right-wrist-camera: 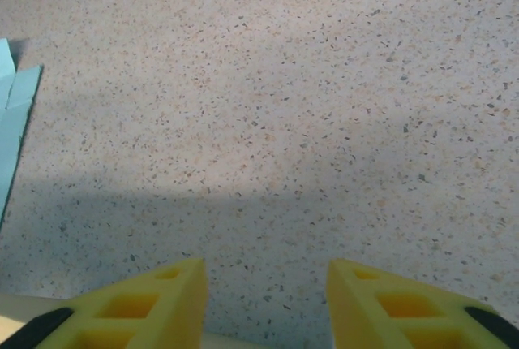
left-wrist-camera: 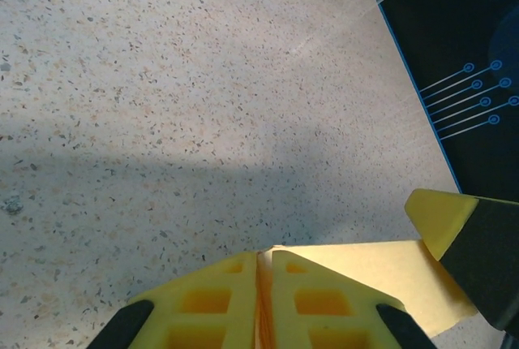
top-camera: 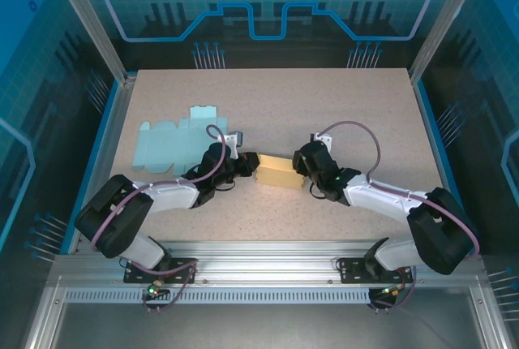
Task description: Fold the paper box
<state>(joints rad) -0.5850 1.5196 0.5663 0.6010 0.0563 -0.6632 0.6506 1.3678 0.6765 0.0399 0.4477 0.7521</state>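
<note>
both pincers at the ends of the paper box

from above, the tan paper box [top-camera: 277, 174] lay near the middle of the table [top-camera: 340, 97], its long side running left to right. the left pincer [top-camera: 250, 162] met its left end and the right pincer [top-camera: 302, 172] stood at its right end. a flat light-blue sheet [top-camera: 172, 144] lay further left, apart from the box.

in the left wrist view, the left pincer [left-wrist-camera: 259, 284] was clenched, its yellow pads pressed on a thin edge of the paper box [left-wrist-camera: 373, 272].

in the right wrist view, the right pincer [right-wrist-camera: 268, 300] was released, with bare table between its fingers. the light-blue sheet [right-wrist-camera: 12, 114] showed at the left edge.
</note>
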